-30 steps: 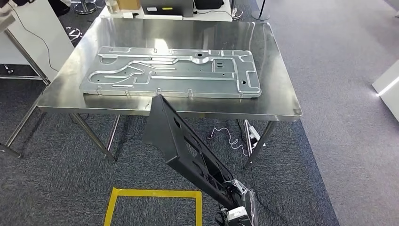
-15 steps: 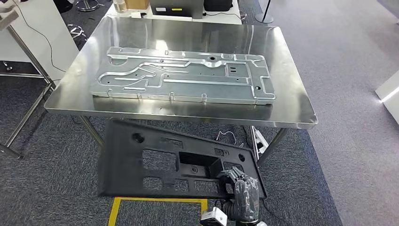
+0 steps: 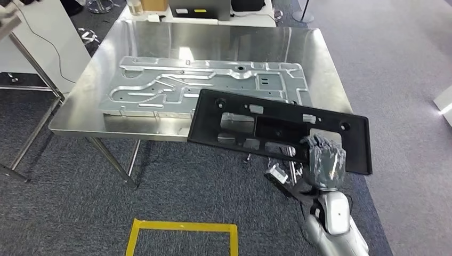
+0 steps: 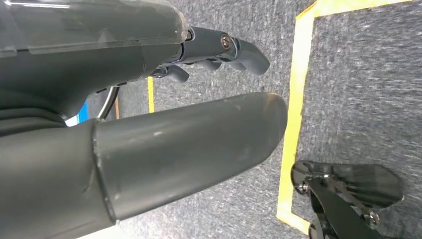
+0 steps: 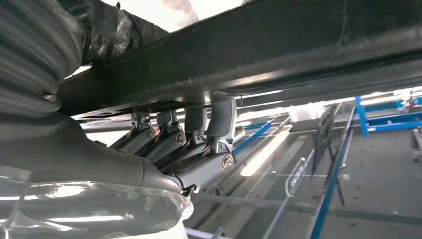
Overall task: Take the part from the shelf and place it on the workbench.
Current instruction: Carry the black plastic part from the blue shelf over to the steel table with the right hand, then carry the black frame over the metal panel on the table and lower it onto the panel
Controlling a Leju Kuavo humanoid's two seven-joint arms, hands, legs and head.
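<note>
Right fingers [image 5: 199, 137]: curled over the upper face of the black part [image 3: 277, 130], grasping its edge.
Right hand [image 3: 325, 160]: wrapped in clear film, at the part's near right portion; silver forearm rises to it from below.
Black part: long flat black panel with several cut-outs, held roughly level, slightly tilted. Its far left portion overlaps the near right end of the metal plate [image 3: 160, 88]; its right end juts past the counter's near right corner, over the carpet [image 3: 400, 80]. Whether it touches plate or counter: cannot tell.
Left fingers [image 4: 239, 47]: spread apart, lightly bent, grasping nothing.
Left hand [image 4: 164, 124]: hangs over grey carpet, thick thumb across the wrist view, beside yellow tape [image 4: 293, 119] on the floor.
Counter [image 3: 213, 34]: shiny steel top on steel legs; the large stamped metal plate lies flat along its middle.
Floor: grey carpet; yellow tape rectangle in front of the counter, near the robot.
Far edge: boxes and dark equipment just behind the counter.
</note>
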